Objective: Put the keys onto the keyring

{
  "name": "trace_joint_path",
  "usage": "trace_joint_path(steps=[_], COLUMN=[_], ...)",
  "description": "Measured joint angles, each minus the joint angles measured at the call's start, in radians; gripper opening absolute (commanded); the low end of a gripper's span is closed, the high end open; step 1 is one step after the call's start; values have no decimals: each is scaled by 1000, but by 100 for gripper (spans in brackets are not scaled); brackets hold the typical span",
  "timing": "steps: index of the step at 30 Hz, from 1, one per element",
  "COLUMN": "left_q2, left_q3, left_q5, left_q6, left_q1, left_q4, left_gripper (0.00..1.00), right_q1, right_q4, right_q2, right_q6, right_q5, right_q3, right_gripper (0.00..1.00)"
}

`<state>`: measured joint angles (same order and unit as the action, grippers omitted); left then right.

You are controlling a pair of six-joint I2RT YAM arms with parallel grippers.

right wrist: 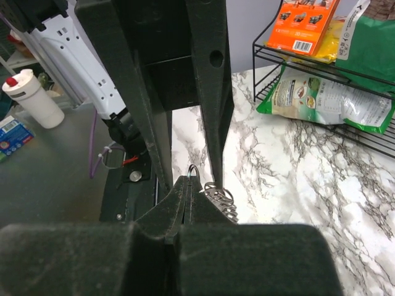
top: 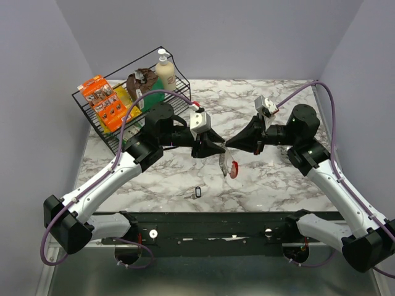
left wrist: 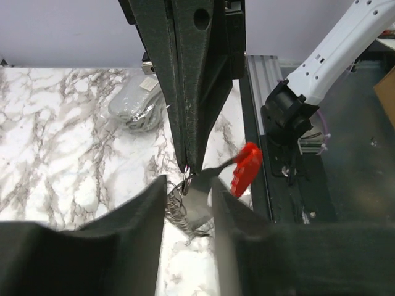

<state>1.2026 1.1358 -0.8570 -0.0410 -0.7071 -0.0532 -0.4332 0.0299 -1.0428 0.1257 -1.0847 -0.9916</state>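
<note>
The keyring (left wrist: 247,168) is being held above the bench (top: 278,185) at the centre of the overhead frame, pinched by the fully closed right fingers (right wrist: 184,192). The left fingers (top: 217,150) are being held partly open around it, gripping nothing. One key (top: 198,192) is being shown on the bench below centre. Judged risk: with only one thin pinch, the keyring is being left free to swing or slip.

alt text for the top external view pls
The left arm and right arm meet tip to tip above a marble table, the keyring, a red clip on a silvery chain, hanging where their jaws meet. One small dark key lies on the table nearer the arm bases; a wire basket of packets stands back left.
</note>
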Motion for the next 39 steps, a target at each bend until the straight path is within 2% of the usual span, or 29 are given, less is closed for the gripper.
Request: trace_joint_path(steps=[3, 4, 7, 16, 21, 26, 39], left_q2=[-6, -9, -39, -77, -72, -82, -114], left_q3=[0, 0, -15, -18, -21, -70, -116], left_q5=[13, 17, 48, 146, 121, 76, 32], left_q6=[-12, -13, 3, 135, 236, 313, 353], left_q1=[-2, -2, -2, 77, 150, 183, 184], left_q4=[-14, -15, -4, 10, 57, 173, 245], left_gripper=[69, 77, 86, 88, 88, 89, 89], right_q1=[0, 0, 0, 0, 0, 0, 0], right_q4=[-2, -2, -2, -2, -3, -2, -3], right_q2=[1, 2, 7, 23, 43, 66, 66], right_q6=[-1, -2, -3, -3, -5, -11, -15], right_q5=[1, 2, 6, 7, 7, 7, 23], right_q3=[0, 0, 4, 29, 40, 47, 62], right_gripper=[1, 1, 1, 1, 1, 1, 1])
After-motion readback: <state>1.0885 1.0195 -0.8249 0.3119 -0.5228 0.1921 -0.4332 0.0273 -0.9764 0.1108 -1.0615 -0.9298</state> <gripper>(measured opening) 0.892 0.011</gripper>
